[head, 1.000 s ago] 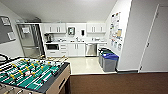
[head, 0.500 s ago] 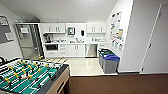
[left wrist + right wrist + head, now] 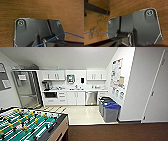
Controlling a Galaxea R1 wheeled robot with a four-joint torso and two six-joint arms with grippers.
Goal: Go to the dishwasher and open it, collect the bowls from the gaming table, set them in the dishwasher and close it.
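- Nearest, lower left of the head view: the gaming table [image 3: 58,126], a table-football table with a green field, rods and yellow and dark figures. No bowls can be made out on it from this angle.
- Dark brown carpet [image 3: 117,133] runs across the foreground; both wrist views look down on the same brown, streaked surface.
- Both wrist views show the robot's dark plate over that carpet, with a thin blue cable [image 3: 73,35] crossing; whether the jaws on either arm are spread or pressed together cannot be told.
- Beyond the carpet edge, pale kitchen floor [image 3: 80,114].
- Right of the floor, two grey bins [image 3: 109,110] stand side by side against the wall, the nearer with a blue lid.
- Far wall: white lower cabinets [image 3: 75,98] under a counter, white upper cabinets above.
- The dishwasher [image 3: 91,98], steel-fronted, sits in the lower run, right of the white doors; its door is shut.
- Far left: a tall steel fridge [image 3: 27,88].
- Right wall carries posters [image 3: 117,74].
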